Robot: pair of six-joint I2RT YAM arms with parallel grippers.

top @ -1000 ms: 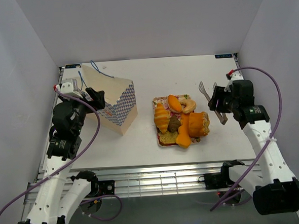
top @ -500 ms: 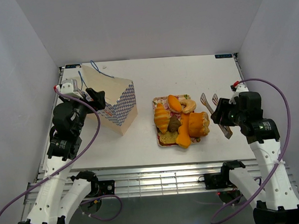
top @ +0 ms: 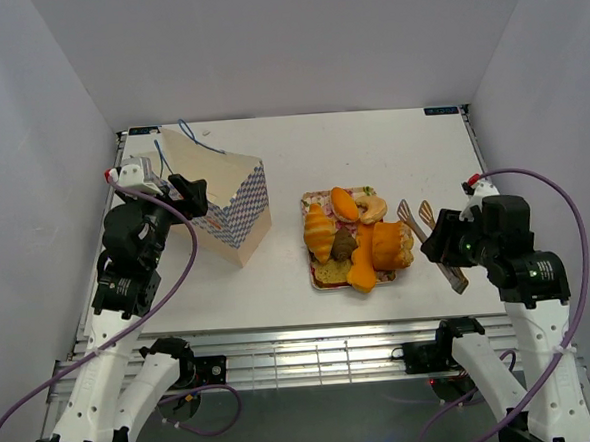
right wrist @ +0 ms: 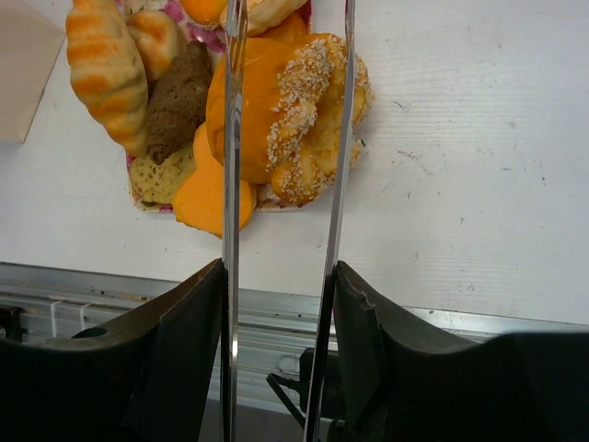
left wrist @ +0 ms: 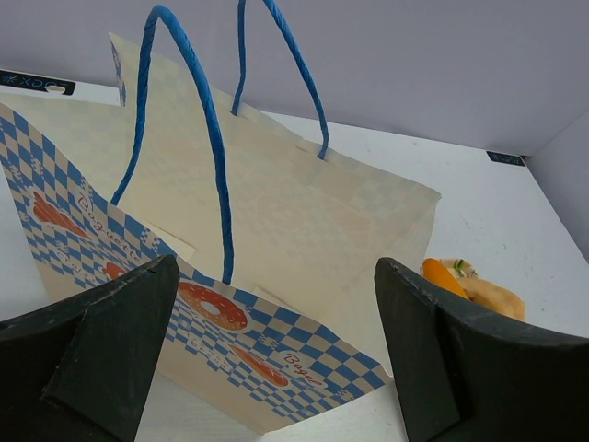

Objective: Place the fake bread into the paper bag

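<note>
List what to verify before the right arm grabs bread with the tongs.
1. Grip of right pincer on tongs: ok.
2. Blades of tongs spread: ok.
3. Aim at sesame loaf: ok, blades frame it in the wrist view.
4. Height above sesame loaf: cannot tell.
5. Mouth of paper bag open: ok.
6. Bag held by left pincer: not ok, it is wide open.

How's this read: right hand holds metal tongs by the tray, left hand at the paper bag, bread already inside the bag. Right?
No. The fake bread is piled on the tray, not in the paper bag, as top external shows. Rest holds: right hand holds tongs by the tray, left hand at the bag.
</note>
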